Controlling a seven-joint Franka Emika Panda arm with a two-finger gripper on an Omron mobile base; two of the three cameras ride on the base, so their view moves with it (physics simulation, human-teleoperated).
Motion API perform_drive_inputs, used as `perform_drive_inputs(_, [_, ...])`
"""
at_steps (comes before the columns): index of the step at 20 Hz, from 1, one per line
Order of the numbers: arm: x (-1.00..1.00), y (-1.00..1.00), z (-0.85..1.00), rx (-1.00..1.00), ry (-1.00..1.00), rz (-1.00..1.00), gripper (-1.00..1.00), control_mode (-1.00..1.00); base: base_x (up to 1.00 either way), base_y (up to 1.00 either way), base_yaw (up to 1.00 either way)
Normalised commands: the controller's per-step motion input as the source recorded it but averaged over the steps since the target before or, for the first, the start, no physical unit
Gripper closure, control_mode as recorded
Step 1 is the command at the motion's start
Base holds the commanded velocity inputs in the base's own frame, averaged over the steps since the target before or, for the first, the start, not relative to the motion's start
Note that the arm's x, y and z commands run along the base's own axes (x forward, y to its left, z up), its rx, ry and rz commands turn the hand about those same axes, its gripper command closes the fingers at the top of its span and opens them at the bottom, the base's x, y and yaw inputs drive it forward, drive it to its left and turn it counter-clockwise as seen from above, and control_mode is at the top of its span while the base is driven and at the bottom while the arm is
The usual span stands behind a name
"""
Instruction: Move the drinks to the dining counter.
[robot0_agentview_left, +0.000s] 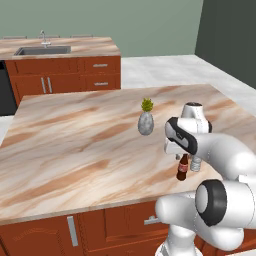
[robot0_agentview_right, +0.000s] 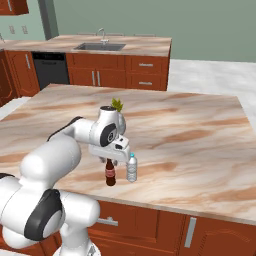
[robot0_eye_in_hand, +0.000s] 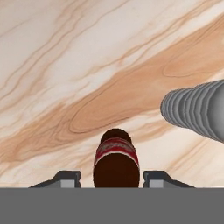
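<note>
Two bottles stood close together near the worktop's (robot0_agentview_left: 75, 145) front edge, well apart from the far sink counter (robot0_agentview_right: 145, 46). On the left, the cola (robot0_agentview_right: 110, 176) was upright, with the gripper (robot0_eye_in_hand: 112, 178) lowered over its top and one finger on either side of the neck; whether the fingers pressed it could not be told. Just right of it stood the water (robot0_agentview_right: 131, 168). Behind them sat the vase (robot0_agentview_left: 145, 122).

No legible txt, brand or no. is seen anywhere. A red label is borne by the cola bottle (robot0_agentview_right: 110, 176), but nothing can be read on it.
</note>
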Motion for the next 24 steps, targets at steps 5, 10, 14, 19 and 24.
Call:
perform_drive_inputs(5, [0.00,0.00,0.05,0.00,0.00,0.00,1.00,-1.00,0.00,0.00,0.00])
perform_drive_inputs(10, [-0.23,0.00,0.55,-0.01,0.00,0.00,1.00,-1.00,0.00,0.00,0.00])
perform_drive_inputs(14, [-0.61,0.07,0.70,0.00,0.00,0.00,1.00,-1.00,0.00,0.00,0.00])
perform_drive_inputs(19, [-0.42,0.64,0.12,0.00,0.00,0.00,1.00,-1.00,0.00,0.00,0.00])
perform_drive_inputs(24, [-0.27,0.77,0.22,0.00,0.02,0.02,1.00,-1.00,0.00,0.00,0.00])
